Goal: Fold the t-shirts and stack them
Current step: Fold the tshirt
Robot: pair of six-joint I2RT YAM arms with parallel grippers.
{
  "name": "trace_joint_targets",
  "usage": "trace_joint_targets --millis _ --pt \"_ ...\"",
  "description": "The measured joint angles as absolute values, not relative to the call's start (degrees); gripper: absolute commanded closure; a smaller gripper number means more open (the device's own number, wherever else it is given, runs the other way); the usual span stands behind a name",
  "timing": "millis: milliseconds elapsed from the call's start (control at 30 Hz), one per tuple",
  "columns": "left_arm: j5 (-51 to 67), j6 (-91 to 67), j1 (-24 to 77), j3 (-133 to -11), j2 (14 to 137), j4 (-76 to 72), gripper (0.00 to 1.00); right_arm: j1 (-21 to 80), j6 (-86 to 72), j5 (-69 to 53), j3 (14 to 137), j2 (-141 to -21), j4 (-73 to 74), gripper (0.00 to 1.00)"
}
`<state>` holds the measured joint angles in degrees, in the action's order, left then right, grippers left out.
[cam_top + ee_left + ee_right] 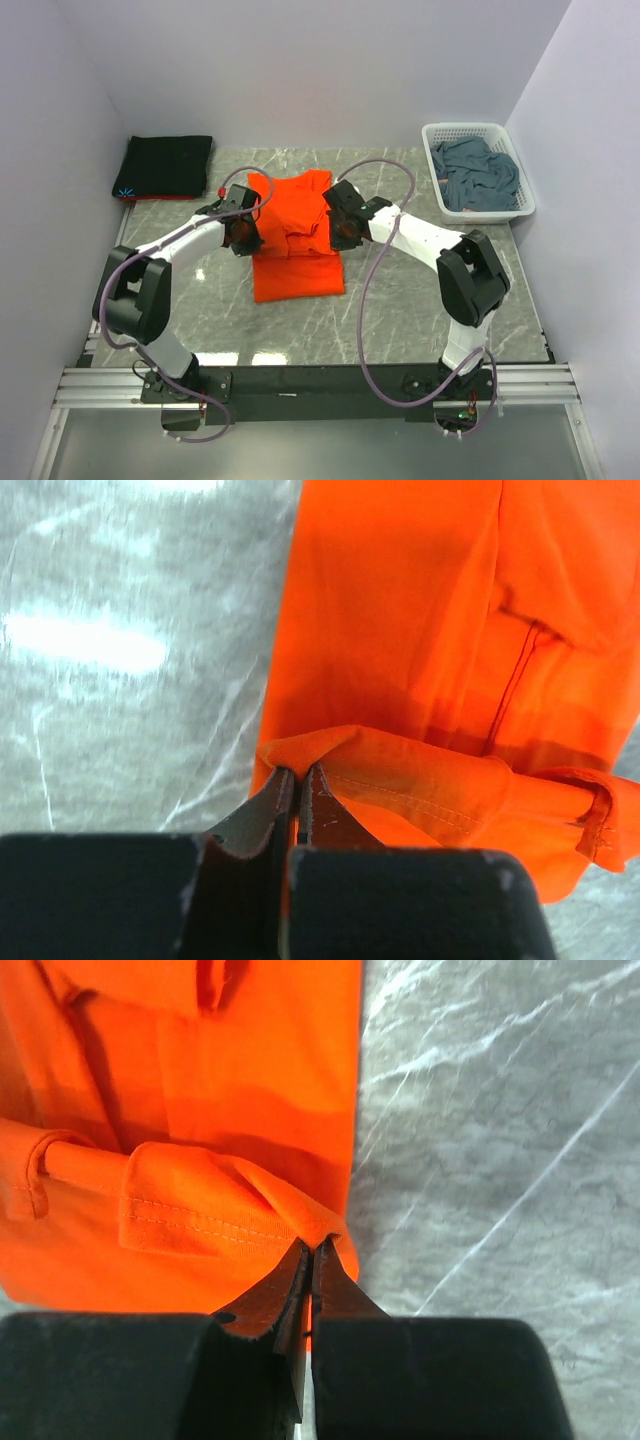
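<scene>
My left gripper [297, 783] is pinched tight on the orange shirt [400, 630]. Its jaws are closed flat on a bunched corner of a doubled-over edge, with nothing but cloth between them. My right gripper [311, 1257] is closed the same way on the opposite corner of that edge, where a stitched hem runs off to its left. Between the two grips the edge hangs as a soft roll, held up off the rest of the shirt. That part lies flat on the table [420, 300], ahead of and below both sets of fingers.

I judge this cloth light and limp. It will not hold a shape, it will sag in the middle between my grips, and it will drape wherever I let it down. It does not look slippery, so a corner pinch should hold. If I caught only one layer the other would fall away, so I want every layer inside each jaw. The best holds are these two corners, kept level and drawn taut so the fold lands straight. Nothing here can break.

The black shirt [165, 165] lies folded well beyond my left gripper, on its outer side. The grey shirt [478, 172] sits crumpled in the basket [465, 127], well beyond my right gripper.
</scene>
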<state>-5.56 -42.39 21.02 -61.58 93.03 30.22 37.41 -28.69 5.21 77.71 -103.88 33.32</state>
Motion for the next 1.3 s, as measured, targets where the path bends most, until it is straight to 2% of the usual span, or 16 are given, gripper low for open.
trace_joint_targets --millis 933,1033,1167,1233,1267,1300 --pt "-7.49 -41.12 19.49 -63.99 99.74 23.79 0.99 34.09 -27.97 5.98 81.01 -111.28 28.49 1.00" --pt "-7.84 -41.15 19.46 -63.99 101.19 22.85 0.93 34.04 -27.97 6.00 81.01 -112.44 27.64 1.00" --pt "-8.29 -41.25 19.46 -63.99 102.45 22.28 0.70 33.80 -27.75 6.00 81.03 -113.80 26.76 0.85" --pt "-9.02 -41.36 19.40 -63.99 102.37 22.13 0.63 33.69 -27.38 6.02 81.03 -113.82 26.74 0.78" --pt "-9.39 -41.39 19.29 -63.99 102.13 22.20 0.55 33.63 -27.14 6.04 81.12 -113.71 26.70 0.70" --pt "-9.96 -41.32 19.20 -63.99 101.71 22.41 0.51 33.58 -26.92 6.11 81.17 -113.65 26.59 0.66"
